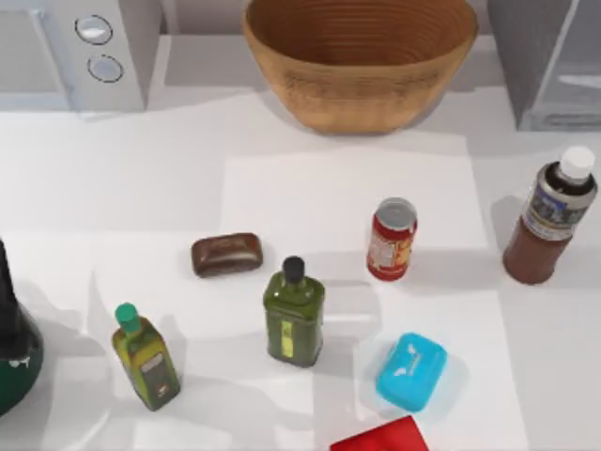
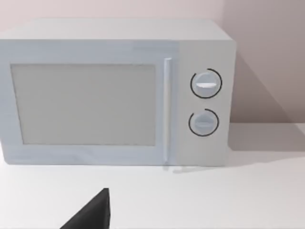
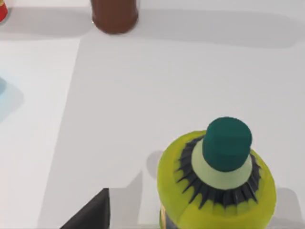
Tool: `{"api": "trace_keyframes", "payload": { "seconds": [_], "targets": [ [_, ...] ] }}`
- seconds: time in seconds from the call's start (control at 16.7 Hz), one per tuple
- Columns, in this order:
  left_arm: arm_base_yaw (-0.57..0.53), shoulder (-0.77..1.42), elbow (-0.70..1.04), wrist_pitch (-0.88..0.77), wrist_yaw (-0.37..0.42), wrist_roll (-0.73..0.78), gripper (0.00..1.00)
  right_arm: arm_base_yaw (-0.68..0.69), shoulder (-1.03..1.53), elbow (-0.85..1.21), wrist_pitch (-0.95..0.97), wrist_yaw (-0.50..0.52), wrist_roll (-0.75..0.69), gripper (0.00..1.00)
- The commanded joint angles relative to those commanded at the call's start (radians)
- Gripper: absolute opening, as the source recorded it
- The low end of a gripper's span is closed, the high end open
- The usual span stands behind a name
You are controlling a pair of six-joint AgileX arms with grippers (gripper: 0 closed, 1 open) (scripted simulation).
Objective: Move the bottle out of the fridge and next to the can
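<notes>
The bottle (image 1: 552, 218) of reddish-brown liquid, white-capped, stands upright on the table at the right, in front of the grey fridge (image 1: 545, 66) in the back right corner. Its base (image 3: 114, 14) also shows in the right wrist view. The red can (image 1: 392, 240) stands upright to the bottle's left, a gap of bare table between them. Nothing holds either one. My left arm (image 1: 11, 348) sits at the table's left edge. A dark part of my left gripper (image 2: 93, 212) faces the white box, and a dark part of my right gripper (image 3: 93, 212) hangs over the table.
A wicker basket (image 1: 362, 56) stands at the back centre, a white box with two knobs (image 1: 75, 52) back left. In front lie a brown bar (image 1: 226, 255), an olive bottle (image 1: 294, 315), a yellow-green bottle (image 1: 146, 362), a blue case (image 1: 411, 372) and a red item (image 1: 380, 438). A green-capped bottle (image 3: 217, 183) is close to my right wrist.
</notes>
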Motion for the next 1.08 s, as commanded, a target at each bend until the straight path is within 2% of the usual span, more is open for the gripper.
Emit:
{"api": "trace_keyframes", "payload": {
  "seconds": [0.24, 0.48, 0.66, 1.08],
  "targets": [
    [0.000, 0.000, 0.000, 0.000, 0.000, 0.000, 1.00, -0.061, 0.062, 0.037, -0.014, -0.037, -0.062, 1.00],
    [0.000, 0.000, 0.000, 0.000, 0.000, 0.000, 1.00, -0.290, 0.294, 0.151, -0.064, -0.166, -0.295, 1.00],
    [0.000, 0.000, 0.000, 0.000, 0.000, 0.000, 1.00, -0.548, 0.574, 0.256, -0.103, -0.300, -0.577, 1.00],
    [0.000, 0.000, 0.000, 0.000, 0.000, 0.000, 1.00, -1.231, 1.380, 0.498, -0.126, -0.638, -1.376, 1.00]
  ]
}}
